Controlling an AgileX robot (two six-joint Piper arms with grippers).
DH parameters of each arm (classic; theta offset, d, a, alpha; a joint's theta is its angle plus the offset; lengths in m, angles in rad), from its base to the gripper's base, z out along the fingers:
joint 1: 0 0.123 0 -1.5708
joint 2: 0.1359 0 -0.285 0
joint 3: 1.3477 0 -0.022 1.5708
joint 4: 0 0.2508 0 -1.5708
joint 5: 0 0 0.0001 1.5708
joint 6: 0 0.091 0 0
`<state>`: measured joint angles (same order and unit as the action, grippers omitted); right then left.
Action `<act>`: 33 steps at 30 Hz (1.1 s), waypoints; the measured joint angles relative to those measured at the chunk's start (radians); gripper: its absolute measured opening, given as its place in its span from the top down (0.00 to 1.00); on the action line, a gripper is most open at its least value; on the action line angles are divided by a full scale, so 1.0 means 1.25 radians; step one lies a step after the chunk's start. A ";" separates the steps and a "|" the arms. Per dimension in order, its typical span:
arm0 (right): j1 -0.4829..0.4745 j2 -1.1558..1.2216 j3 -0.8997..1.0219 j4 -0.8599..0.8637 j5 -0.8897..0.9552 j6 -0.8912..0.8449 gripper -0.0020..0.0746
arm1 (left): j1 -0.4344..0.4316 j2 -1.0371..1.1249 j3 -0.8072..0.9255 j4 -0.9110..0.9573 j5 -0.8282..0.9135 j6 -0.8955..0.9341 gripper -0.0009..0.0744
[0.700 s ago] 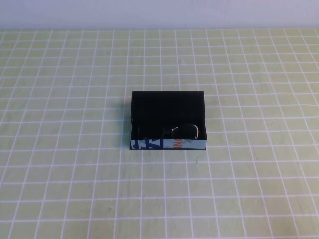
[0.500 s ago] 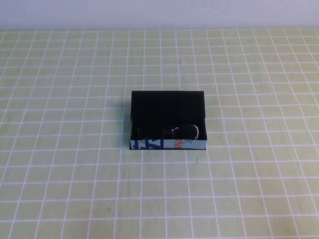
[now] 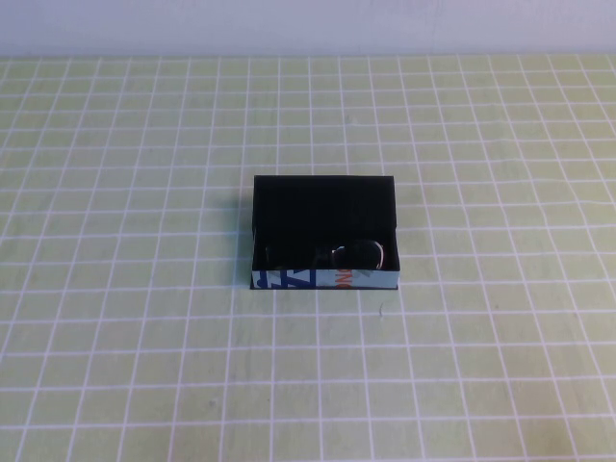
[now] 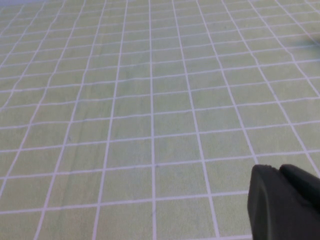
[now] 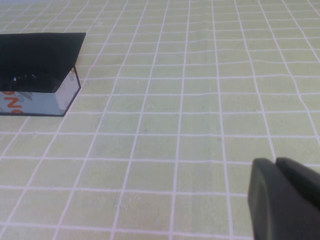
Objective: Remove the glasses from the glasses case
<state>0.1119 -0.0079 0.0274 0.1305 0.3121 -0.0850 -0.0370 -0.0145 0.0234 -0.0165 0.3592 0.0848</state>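
The glasses case (image 3: 322, 280) is a black shallow box with a white printed front edge, open in the middle of the table. The black glasses (image 3: 354, 254) lie inside it, along the front wall toward its right end. In the right wrist view the case (image 5: 35, 102) shows with part of the glasses (image 5: 24, 80) inside. My right gripper (image 5: 275, 161) is shut and empty, well away from the case over bare cloth. My left gripper (image 4: 278, 167) is shut and empty over bare cloth, with no case in its view. Neither arm shows in the high view.
A yellow-green cloth with a white grid (image 3: 144, 337) covers the table. A pale wall (image 3: 308, 24) runs along the far edge.
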 joint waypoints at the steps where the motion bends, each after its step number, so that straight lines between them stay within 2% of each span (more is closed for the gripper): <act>1: 0.000 0.000 0.000 0.000 0.000 0.000 1.00 | 0.000 0.000 0.000 0.000 0.000 0.000 0.99; 22: 0.000 0.000 0.000 0.008 -0.021 0.000 1.00 | 0.000 0.000 0.000 0.000 0.000 0.000 0.99; 26: 0.000 0.000 0.000 0.122 -0.101 0.000 1.00 | 0.000 0.000 0.000 0.000 0.000 0.000 0.99; 33: 0.000 0.000 0.000 0.462 -0.241 0.000 1.00 | 0.000 0.000 0.000 0.000 0.000 0.000 0.99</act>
<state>0.1119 -0.0079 0.0274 0.7076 0.0104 -0.0850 -0.0370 -0.0145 0.0234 -0.0165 0.3592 0.0848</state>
